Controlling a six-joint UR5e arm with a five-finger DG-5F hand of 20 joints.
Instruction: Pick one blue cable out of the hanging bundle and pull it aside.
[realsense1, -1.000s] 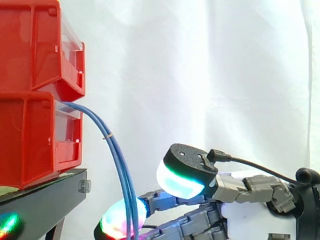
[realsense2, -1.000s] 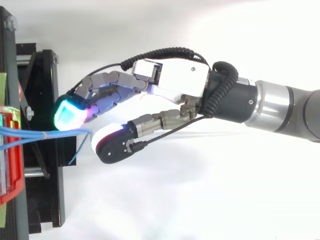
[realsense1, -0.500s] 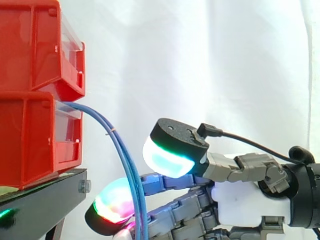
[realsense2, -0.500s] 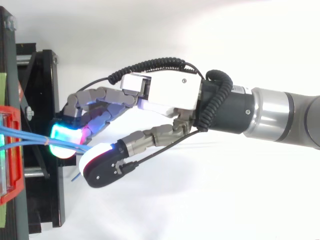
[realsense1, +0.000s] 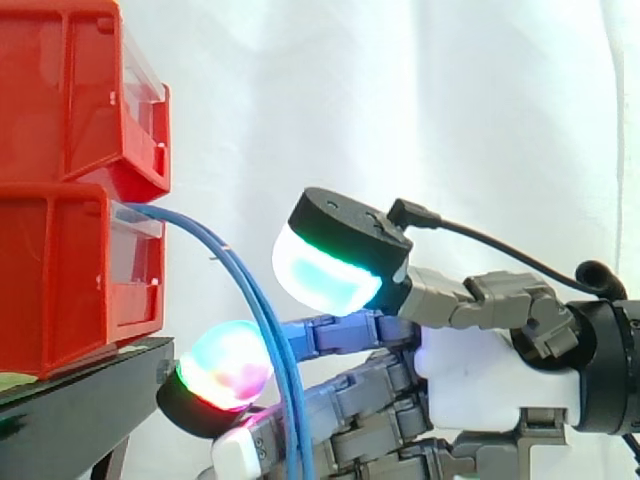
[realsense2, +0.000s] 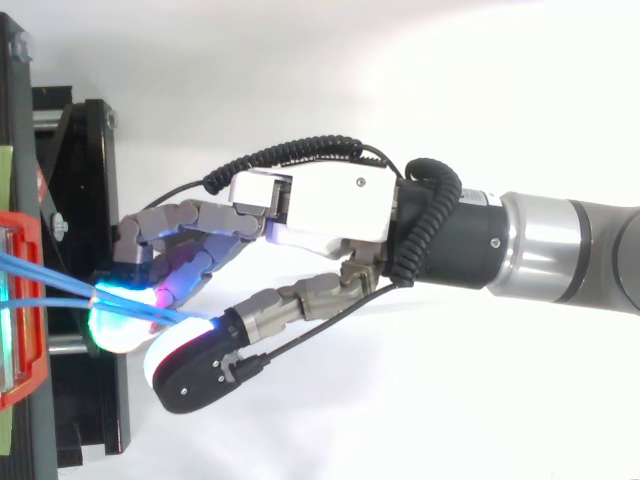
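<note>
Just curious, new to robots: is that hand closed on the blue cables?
Open. The hand has bent fingers and its thumb held apart; the blue cables hang in the gap between.

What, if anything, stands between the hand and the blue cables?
Nothing visible does. The blue cables hang from the lower red bin and pass right between the hand's fingers and its thumb.

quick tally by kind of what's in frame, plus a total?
red bins: 2
blue cables: 2
black stand: 1
hand: 1
Total: 6
</note>
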